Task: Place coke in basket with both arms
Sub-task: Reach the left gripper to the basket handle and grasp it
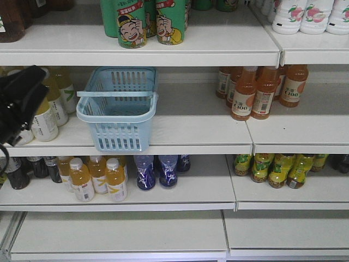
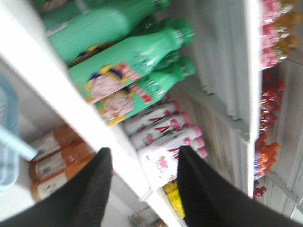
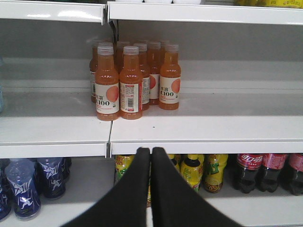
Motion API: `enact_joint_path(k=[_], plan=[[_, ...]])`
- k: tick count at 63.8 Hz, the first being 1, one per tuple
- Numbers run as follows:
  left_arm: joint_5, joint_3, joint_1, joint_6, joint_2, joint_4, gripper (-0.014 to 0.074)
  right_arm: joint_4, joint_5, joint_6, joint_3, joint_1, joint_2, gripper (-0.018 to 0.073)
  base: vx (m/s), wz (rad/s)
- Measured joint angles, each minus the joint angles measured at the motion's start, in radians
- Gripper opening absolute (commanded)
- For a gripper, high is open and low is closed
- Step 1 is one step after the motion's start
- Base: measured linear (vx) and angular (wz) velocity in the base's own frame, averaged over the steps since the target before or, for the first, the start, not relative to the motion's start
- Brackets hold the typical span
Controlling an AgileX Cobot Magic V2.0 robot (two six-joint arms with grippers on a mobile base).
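My left fingers (image 2: pixel 92 189) were spread wide with nothing between them. The view from that wrist was blurred and tilted. It showed green bottles with a cartoon face (image 2: pixel 128 71) lying across the frame, white bottles with pink caps (image 2: pixel 163 137) beyond them, and a pale blue edge at the far left.

My right fingers (image 3: pixel 158 184) were pressed together tip to tip, empty. They pointed at a shelf edge (image 3: pixel 199 146). On the shelf above that edge a cluster of orange C100 bottles (image 3: pixel 132 80) stood upright. On the shelf below were dark cola bottles with red labels (image 3: pixel 262 170), yellow-green bottles (image 3: pixel 191 171) and blue bottles (image 3: pixel 35 182).

From the front, the basket (image 1: pixel 117 117) sat upright on the middle shelf, left of centre. Its handle lay across the top and its front corner stood at the shelf's lip. I saw nothing inside it. My left arm (image 1: pixel 19 101) hung at the left edge of that view, near the basket but apart from it, in front of some pale-labelled bottles (image 1: pixel 52 112).

I could make out the coke in the right wrist view.
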Motion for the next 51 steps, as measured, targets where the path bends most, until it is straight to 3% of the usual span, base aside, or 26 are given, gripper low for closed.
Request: enact_joint_path(k=[17,40,51], plan=[[-0.196,-0.057,0.000,-0.091,0.348,-0.001,0.0504,0.000,0.000,0.000,0.000,0.000,0.000,-0.0005,0.00,0.00],[-0.214,-0.248,0.000,-0.099,0.610,-0.005,0.0504,0.000,0.000,0.000,0.000,0.000,0.000,-0.0005,0.00,0.00],[-0.214,-0.315,0.000,-0.143,0.677,-0.006,0.0504,0.000,0.000,0.000,0.000,0.000,0.000,-0.0005,0.00,0.00]])
